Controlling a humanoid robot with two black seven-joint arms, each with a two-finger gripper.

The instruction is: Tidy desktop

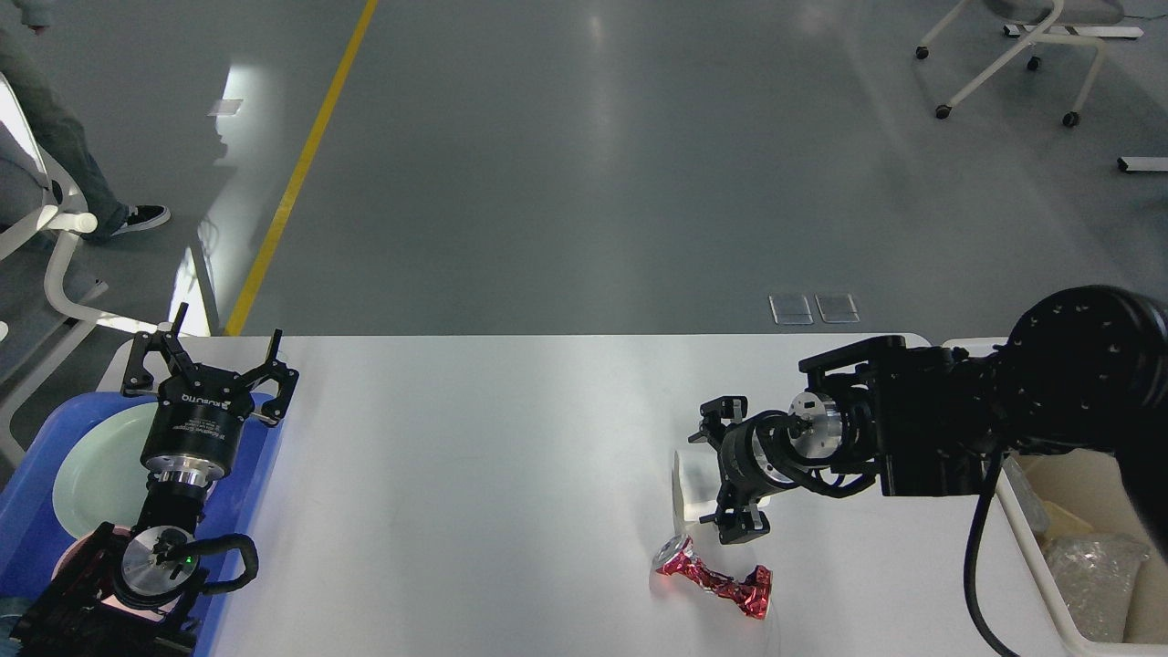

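1. Nearest the front edge of the desktop, right of its middle, lies a crushed red foil can, twisted at the waist; I judge it light and thin-walled, apt to skid or buckle, best pinched across the narrow waist
2. At the front right corner an off-white bin overhangs the tabletop's right edge; it holds crumpled clear plastic and something tan, too unclear to name
3. At the front left corner a blue tray carries a pale green plate, and a pinkish dish shows under my left arm
4. Just behind the can stands a white cup, lying sideways or upright I cannot tell; it looks stiff and light. The right gripper is at it, fingers spread to either side, and whether they touch it I cannot tell
5. Farther back, over the tray's far end by the left edge, the left gripper hangs with fingers spread wide, empty
6. The desktop itself fills the lower half of the view, smooth and matte, bare across its middle and rear
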